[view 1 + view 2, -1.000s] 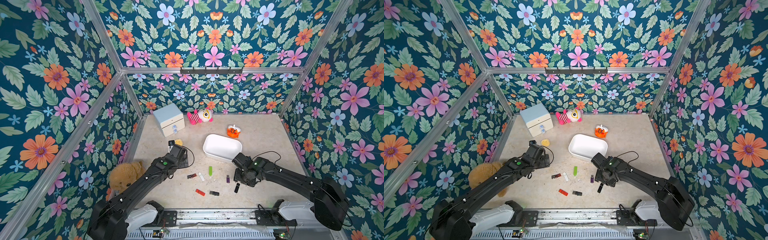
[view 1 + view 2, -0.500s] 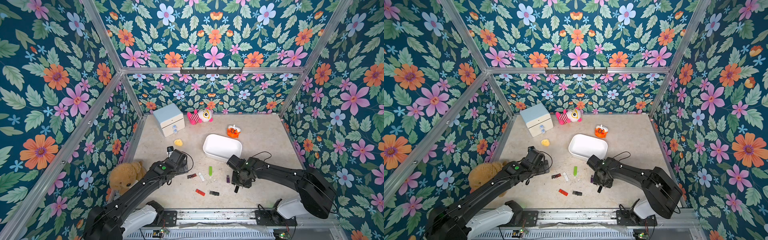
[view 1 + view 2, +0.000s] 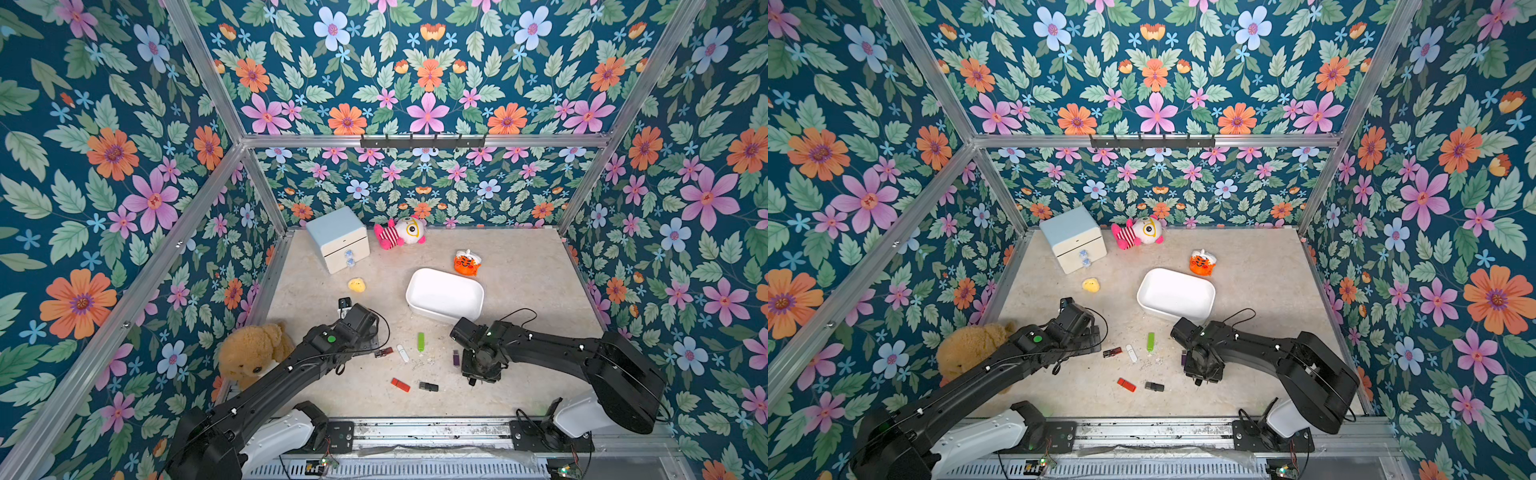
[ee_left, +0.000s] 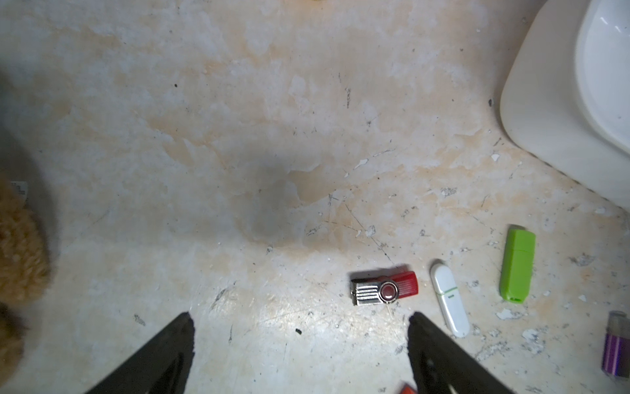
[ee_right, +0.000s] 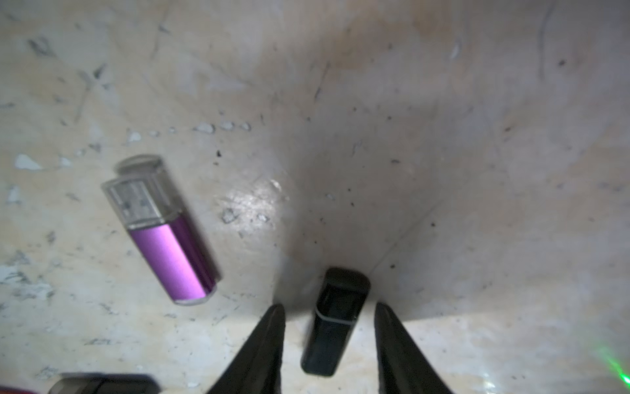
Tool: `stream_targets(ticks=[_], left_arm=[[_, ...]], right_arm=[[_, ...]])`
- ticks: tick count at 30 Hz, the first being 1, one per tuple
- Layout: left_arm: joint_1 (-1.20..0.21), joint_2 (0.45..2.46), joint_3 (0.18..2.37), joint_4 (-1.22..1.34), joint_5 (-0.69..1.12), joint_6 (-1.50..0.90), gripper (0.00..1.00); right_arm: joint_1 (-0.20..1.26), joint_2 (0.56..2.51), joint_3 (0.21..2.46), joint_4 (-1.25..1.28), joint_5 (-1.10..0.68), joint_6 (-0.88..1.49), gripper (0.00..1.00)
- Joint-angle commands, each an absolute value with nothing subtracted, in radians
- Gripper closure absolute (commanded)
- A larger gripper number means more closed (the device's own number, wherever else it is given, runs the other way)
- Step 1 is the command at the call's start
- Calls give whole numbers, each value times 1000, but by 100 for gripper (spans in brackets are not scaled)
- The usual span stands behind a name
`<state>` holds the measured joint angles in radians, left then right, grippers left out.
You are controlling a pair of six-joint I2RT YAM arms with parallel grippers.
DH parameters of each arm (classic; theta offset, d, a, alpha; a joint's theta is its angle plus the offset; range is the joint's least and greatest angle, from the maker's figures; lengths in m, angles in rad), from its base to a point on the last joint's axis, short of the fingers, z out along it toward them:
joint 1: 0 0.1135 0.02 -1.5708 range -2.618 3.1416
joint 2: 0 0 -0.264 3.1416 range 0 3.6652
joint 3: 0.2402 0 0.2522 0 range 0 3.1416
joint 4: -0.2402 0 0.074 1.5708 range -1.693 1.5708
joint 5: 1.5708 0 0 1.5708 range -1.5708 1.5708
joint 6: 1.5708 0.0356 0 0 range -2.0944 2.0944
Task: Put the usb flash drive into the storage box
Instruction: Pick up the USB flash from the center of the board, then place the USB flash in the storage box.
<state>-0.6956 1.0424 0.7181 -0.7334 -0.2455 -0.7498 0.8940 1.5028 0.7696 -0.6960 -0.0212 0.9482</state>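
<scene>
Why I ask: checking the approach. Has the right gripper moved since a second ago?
Yes. In a top view the right gripper has come down lower beside the purple flash drive, which has stayed put.

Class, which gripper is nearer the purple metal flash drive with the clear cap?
Right. The right gripper sits just beside the purple metal flash drive, straddling a black plastic drive; the left gripper is farther, past the white plastic drive and red swivel drive.
</scene>
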Motion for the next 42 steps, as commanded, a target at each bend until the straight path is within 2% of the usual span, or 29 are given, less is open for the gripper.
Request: stream_targets(ticks=[1, 5, 14, 18, 24, 30, 37, 42], left_arm=[[-710, 1046, 715, -762, -249, -781, 1], [-736, 1044, 712, -763, -250, -808, 0], [-833, 1070, 695, -779, -231, -918, 0], [-885, 1081, 677, -782, -213, -982, 1], [-899, 1117, 700, -761, -254, -956, 4], [-898, 1244, 798, -782, -227, -810, 1], [-898, 1316, 771, -735, -189, -748, 1], [-890, 1341, 771, -703, -187, -705, 1]], right_arm=[[896, 1511, 773, -690, -25, 951, 58], [895, 1521, 772, -695, -24, 946, 62], [895, 1517, 732, -670, -31, 950, 80], [896, 1520, 732, -667, -31, 943, 100], [895, 1470, 770, -736, 14, 937, 100], [875, 1369, 886, -871, 72, 905, 100], [763, 1324, 978, -923, 62, 814, 100], [663, 1377, 1091, -941, 54, 715, 100]])
